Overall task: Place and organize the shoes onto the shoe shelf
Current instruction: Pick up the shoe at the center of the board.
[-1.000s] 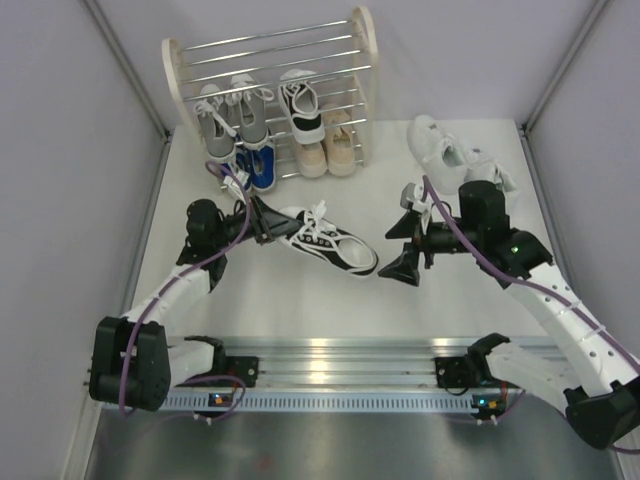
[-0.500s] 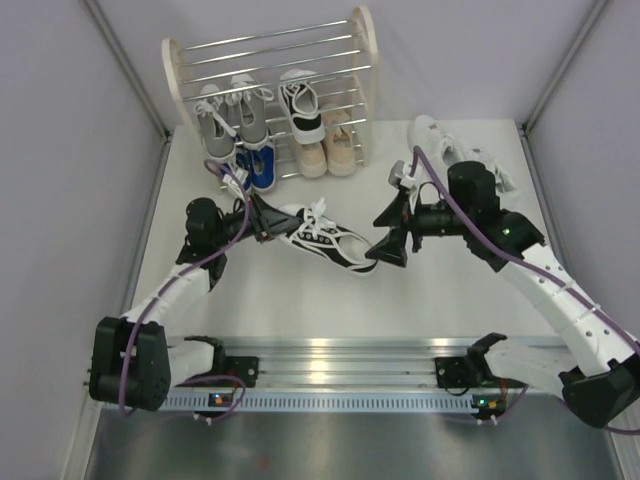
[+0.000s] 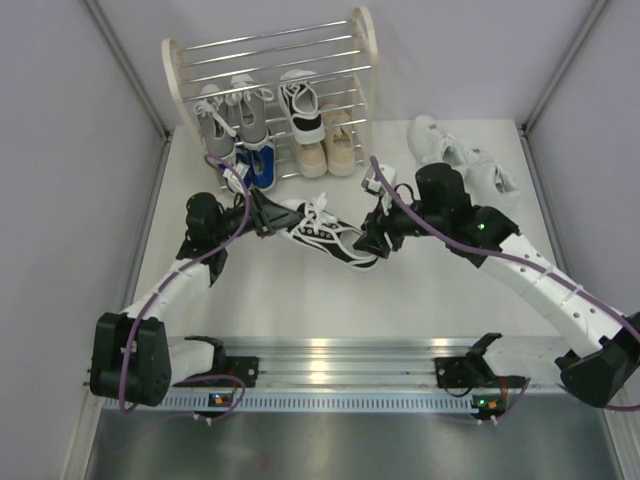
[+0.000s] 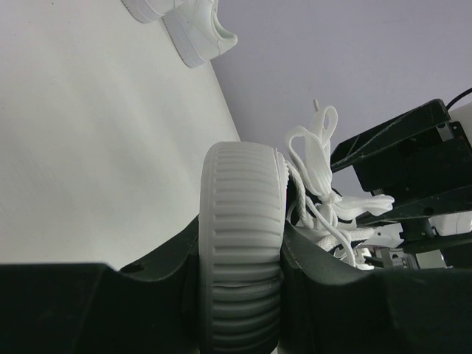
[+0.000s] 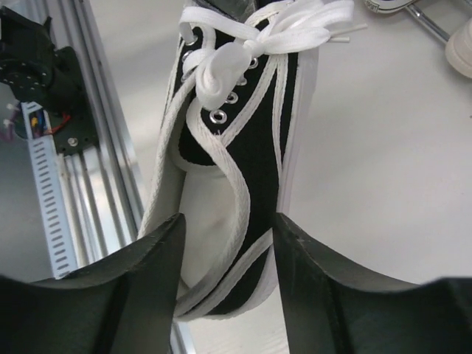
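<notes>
- My right hand (image 3: 372, 243) has swung in leftward from beside the white pair (image 3: 455, 155), and its fingers have drawn partway together. It now sits at the heel of the black-and-white sneaker (image 3: 325, 235).
- The shelf (image 3: 172, 70) stands at the far left of the table (image 3: 280, 310). It holds a grey pair (image 3: 232, 118) and a single black-and-white shoe (image 3: 300, 108) on an upper tier. Blue shoes (image 3: 255, 168) and a beige pair (image 3: 330, 148) sit lower down.
- My left hand (image 3: 272, 220) is clamped on the sneaker's ribbed rubber toe, one finger on each side.
- The sneaker stretches between my two hands in front of the shelf, laces up. I cannot tell whether it is clear of the table.
- My right hand is about half open, with its fingers (image 5: 147, 273) on either side of the heel. I cannot tell whether they are pinching it.
- The white pair lies on the table at the far right, apart from both hands.
</notes>
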You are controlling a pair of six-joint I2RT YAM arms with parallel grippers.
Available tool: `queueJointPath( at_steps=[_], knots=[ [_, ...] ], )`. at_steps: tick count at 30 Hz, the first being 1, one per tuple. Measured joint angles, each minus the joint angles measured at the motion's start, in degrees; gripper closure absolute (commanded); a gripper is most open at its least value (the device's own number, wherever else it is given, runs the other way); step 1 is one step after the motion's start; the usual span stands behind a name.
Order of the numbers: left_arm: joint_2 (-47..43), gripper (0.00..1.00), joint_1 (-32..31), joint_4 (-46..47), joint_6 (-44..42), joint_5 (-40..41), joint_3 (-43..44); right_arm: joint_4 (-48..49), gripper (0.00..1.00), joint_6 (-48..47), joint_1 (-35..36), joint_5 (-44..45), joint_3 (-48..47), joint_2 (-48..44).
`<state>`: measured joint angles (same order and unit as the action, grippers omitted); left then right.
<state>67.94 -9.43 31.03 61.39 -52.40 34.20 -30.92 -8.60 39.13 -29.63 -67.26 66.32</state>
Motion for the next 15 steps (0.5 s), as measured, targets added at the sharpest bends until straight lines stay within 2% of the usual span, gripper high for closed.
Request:
queueJointPath(
  at_steps=[4, 5, 7, 8, 15],
  knots=[
    [0.00, 1.00, -0.11, -0.20, -0.07, 0.20, 0.28, -0.46, 0.71, -1.40, 2.45, 3.23, -1.36, 2.05],
    [0.00, 1.00, -0.11, -0.28, -0.07, 0.24, 0.31, -0.66, 0.79, -1.84, 2.86, 4.15, -1.66, 2.43],
    [0.00, 1.00, -0.11, -0.50, -0.11, 0.31, 0.31, -1.53, 0.90, -2.47, 3.52, 5.84, -2.51, 3.15],
    [0.00, 1.00, -0.11, -0.74, -0.15, 0.48, 0.31, -1.95, 1.00, -2.86, 3.65, 6.49, -2.97, 3.52],
    [-0.02, 1.00, -0.11, -1.25, -0.11, 0.98, 0.33, -3.37, 1.00, -4.04, 3.89, 8.11, -4.72, 4.11]
  ],
)
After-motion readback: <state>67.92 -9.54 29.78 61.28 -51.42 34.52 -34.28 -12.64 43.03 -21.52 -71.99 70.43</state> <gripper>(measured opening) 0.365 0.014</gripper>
